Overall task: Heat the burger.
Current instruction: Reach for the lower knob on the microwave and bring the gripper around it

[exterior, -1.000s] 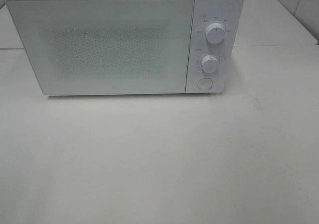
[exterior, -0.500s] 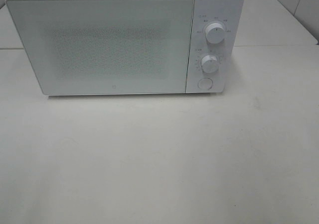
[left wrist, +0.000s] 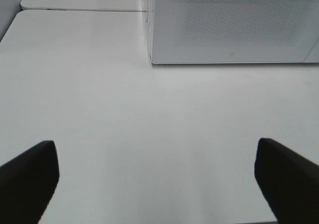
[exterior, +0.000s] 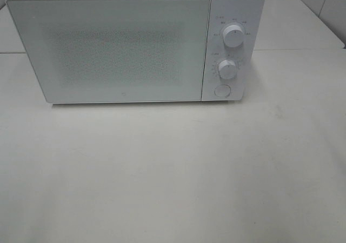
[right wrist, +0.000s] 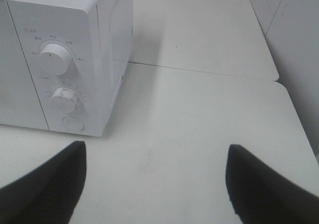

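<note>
White enamel fills most of my overhead feed. The microwave [exterior: 108,48] stands at the far side of the pale worktop [exterior: 173,173] with its door [exterior: 113,92] shut flush against the body. The door's speckled window shows me nothing of the inside, so I cannot tell where the burger is; it appears in none of my three feeds.

To the right of the door runs the control strip. It has an upper dial [exterior: 233,36], a lower dial [exterior: 227,68] just beneath it, and a round button [exterior: 221,90] at the bottom. Small grey markings ring both dials, too fine for me to read.

On the left wrist feed, the left fingers [left wrist: 27,179] are dark and spread wide. They are released, with only bare worktop between them. They face the front of the microwave near the door's left edge and sit well apart from it.

On the right wrist feed, the right fingers [right wrist: 45,189] are also parted and released, grasping nothing. They hang over the worktop near the control end of the microwave but are not touching it. From there I can see both dials, the button and the microwave's right side wall. A thin seam [right wrist: 199,70] crosses the worktop beside that wall, and a light wall [right wrist: 294,40] rises at the worktop's right edge.
</note>
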